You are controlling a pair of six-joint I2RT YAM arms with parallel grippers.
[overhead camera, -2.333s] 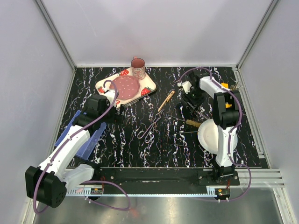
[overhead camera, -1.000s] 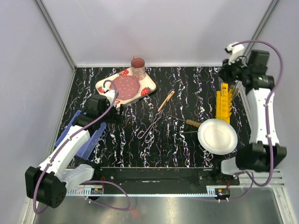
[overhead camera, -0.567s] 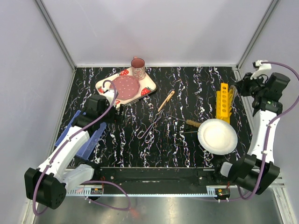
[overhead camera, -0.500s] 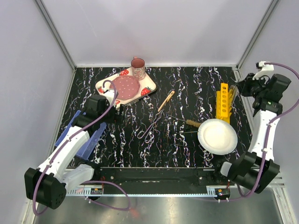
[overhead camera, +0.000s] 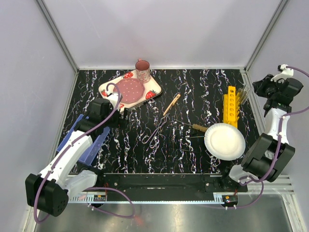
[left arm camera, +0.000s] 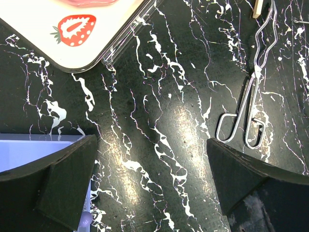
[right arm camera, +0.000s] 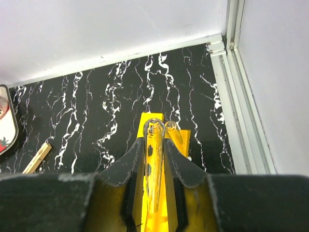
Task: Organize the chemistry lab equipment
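Observation:
My right gripper (right arm camera: 155,149) is shut on a clear glass test tube (right arm camera: 155,169), held upright-tilted over the far end of a yellow tube rack (right arm camera: 153,121); a second tube (right arm camera: 174,133) stands in the rack beside it. From above, this gripper (overhead camera: 264,88) is raised at the far right by the rack (overhead camera: 231,107). The bent wire tong (overhead camera: 157,129) lies mid-table, also in the left wrist view (left arm camera: 255,104). A wooden stick tool (overhead camera: 171,104) and a wooden-handled tool (overhead camera: 199,127) lie near it. My left gripper (left arm camera: 154,188) is open and empty over bare table.
A strawberry-patterned tray (overhead camera: 152,94) with a pink mug (overhead camera: 142,70) sits at the back left. A round white plate (overhead camera: 224,141) lies near the rack. A blue bin (overhead camera: 96,142) is under my left arm. Metal rails (right arm camera: 241,96) edge the table's right side.
My right arm has swung from the table's middle up to the far right and now holds a test tube over the yellow rack. The left arm has not moved.

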